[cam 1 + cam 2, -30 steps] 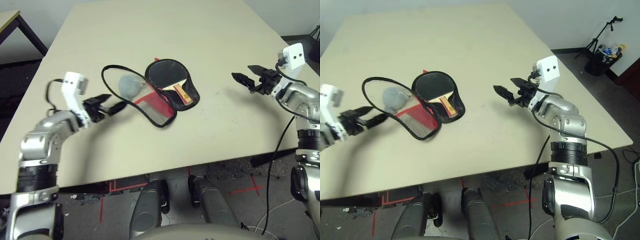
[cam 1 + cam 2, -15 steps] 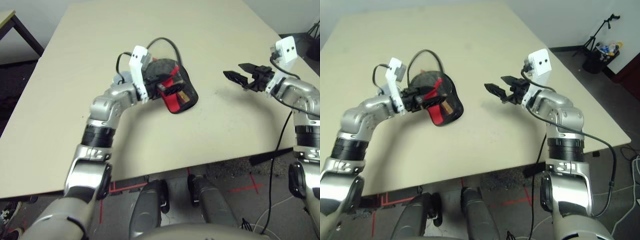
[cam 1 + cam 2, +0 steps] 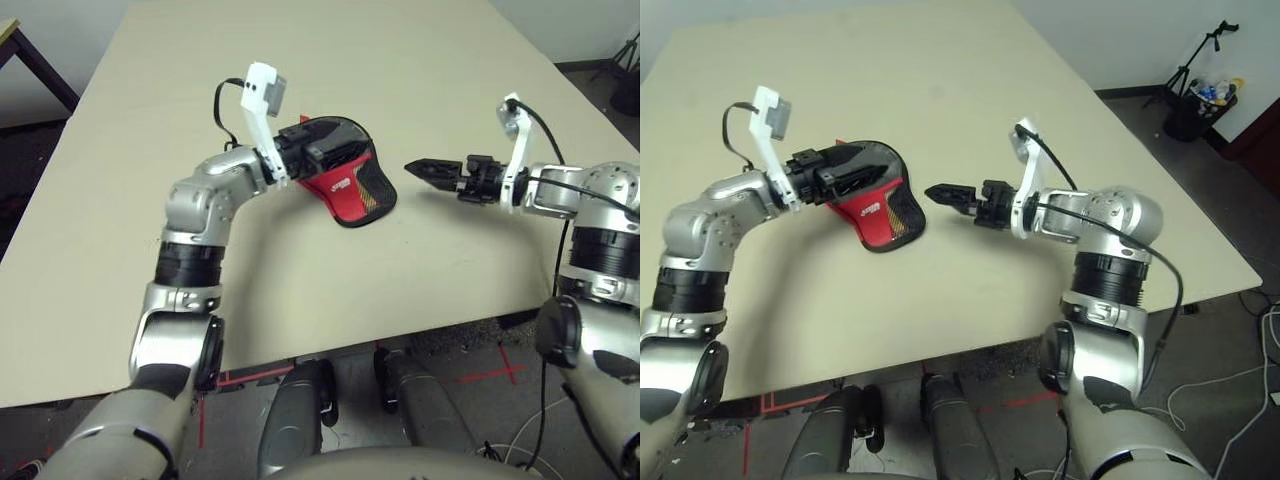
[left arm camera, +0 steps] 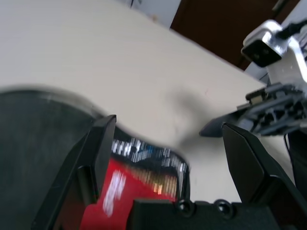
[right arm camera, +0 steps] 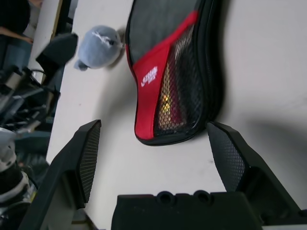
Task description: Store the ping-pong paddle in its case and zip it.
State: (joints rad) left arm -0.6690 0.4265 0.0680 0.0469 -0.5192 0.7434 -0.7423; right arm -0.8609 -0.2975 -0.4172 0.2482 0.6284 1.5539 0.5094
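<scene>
White, seemingly illegible logo on case (image 5: 165, 76)

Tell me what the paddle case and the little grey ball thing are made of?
The case looks like woven fabric: matte black and red panels, see-through mesh near its narrow end, a printed white logo. The grey ball thing looks like soft fuzzy plush or felt, judging by its hazy edge.

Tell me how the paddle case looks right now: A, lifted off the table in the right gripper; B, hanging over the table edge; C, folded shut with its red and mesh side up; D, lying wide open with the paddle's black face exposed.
C: the case lies closed on the table, red panel and mesh facing up, with the open right gripper apart from it.
</scene>
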